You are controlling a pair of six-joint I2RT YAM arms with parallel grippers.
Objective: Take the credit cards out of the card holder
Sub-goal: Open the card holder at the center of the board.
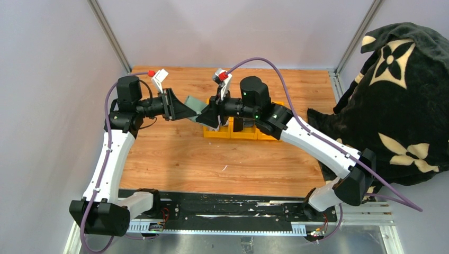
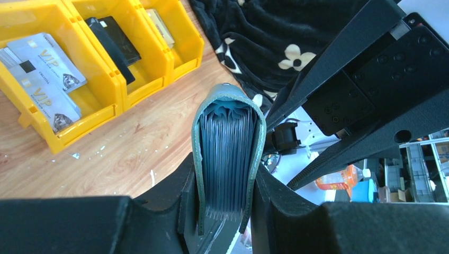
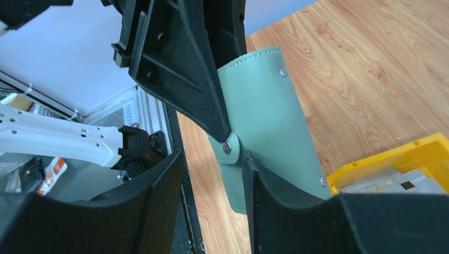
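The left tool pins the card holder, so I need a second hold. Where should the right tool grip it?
Probably the snap tab off the card holder's edge, from the end away from the left tool: it is thin, hangs free, and lies between the open fingers of the right tool.

The wooden table (image 1: 174,159) carries a yellow three-compartment bin (image 1: 243,135) and a few pale specks (image 2: 75,155), perhaps debris.

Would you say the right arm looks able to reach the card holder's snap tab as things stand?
Probably yes: the left gripper holds the card holder up, and its snap tab sits between the right gripper's open fingers, with nothing visibly in between.
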